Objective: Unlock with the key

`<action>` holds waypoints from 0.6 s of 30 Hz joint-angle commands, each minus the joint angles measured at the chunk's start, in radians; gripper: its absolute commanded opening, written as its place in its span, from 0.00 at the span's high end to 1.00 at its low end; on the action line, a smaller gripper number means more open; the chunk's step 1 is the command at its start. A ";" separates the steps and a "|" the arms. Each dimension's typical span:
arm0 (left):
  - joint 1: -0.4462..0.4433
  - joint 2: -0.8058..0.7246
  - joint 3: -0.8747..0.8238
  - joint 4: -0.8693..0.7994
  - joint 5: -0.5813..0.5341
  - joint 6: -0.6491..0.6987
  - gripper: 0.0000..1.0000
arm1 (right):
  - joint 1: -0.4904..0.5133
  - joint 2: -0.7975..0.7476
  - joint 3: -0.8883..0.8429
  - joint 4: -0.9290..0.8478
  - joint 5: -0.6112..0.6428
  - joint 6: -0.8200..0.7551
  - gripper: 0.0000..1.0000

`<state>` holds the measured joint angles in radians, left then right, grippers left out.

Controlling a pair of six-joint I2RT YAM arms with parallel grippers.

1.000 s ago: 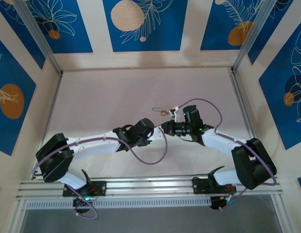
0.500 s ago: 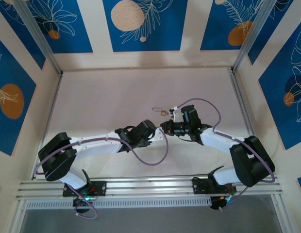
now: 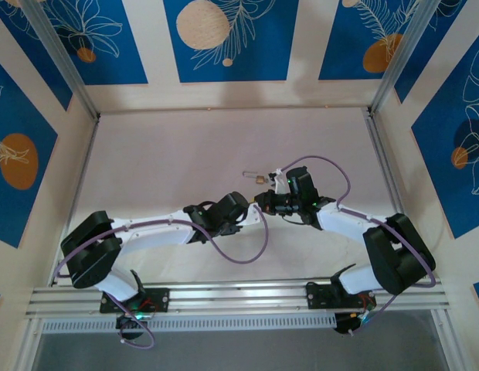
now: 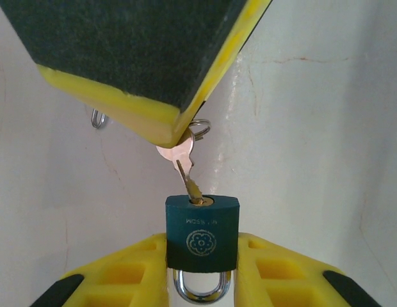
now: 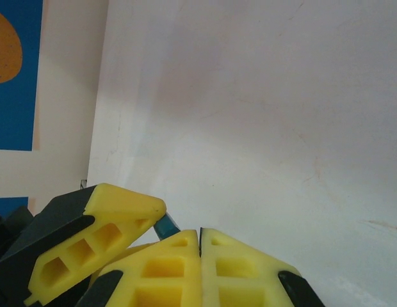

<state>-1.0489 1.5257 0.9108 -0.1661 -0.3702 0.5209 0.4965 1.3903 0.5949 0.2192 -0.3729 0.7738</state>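
Overhead first: both arms reach across the white table top (image 3: pixel 185 147) and meet at its middle, left gripper (image 3: pixel 250 209) and right gripper (image 3: pixel 264 199) nose to nose, with whatever sits between them too small to read from up here. Just beyond them a small brass-coloured object (image 3: pixel 259 178) with a wire loop lies on the table. Over to the left wrist camera, and there's the detail: a dark teal, block-shaped metal padlock (image 4: pixel 202 233) with an embossed flower stamp and a shiny steel shackle. It is clamped by its flanks between the left gripper's yellow fingers (image 4: pixel 131 268), jaws part-open to the width of the body. Shackle toward the camera, keyhole face pointing away at the other arm. A small silvery flat key (image 4: pixel 184 158) has its tip in that keyhole, long axis nearly in line with the lock's, head leaning a little left, a steel split ring (image 4: pixel 200 126) just behind it. That head is pinched at the very tip of the right gripper. Right wrist camera now: its yellow fingers (image 5: pixel 166 268) are pressed together with no gap, a left-arm finger alongside, a sliver of teal between; the key is hidden from this side.
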 commanded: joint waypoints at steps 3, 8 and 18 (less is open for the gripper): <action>-0.039 -0.019 0.049 0.195 0.051 -0.035 0.76 | 0.032 -0.014 0.013 -0.046 -0.006 -0.024 1.00; -0.037 -0.024 0.040 0.201 0.026 -0.032 0.76 | 0.030 -0.046 0.002 -0.055 0.000 -0.032 1.00; -0.031 -0.054 0.011 0.217 -0.002 -0.028 0.77 | 0.030 -0.113 -0.010 -0.128 0.068 -0.101 1.00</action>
<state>-1.0588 1.5227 0.9100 -0.1066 -0.3798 0.5037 0.4988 1.2922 0.5945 0.1631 -0.3019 0.7166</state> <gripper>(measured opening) 0.237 0.064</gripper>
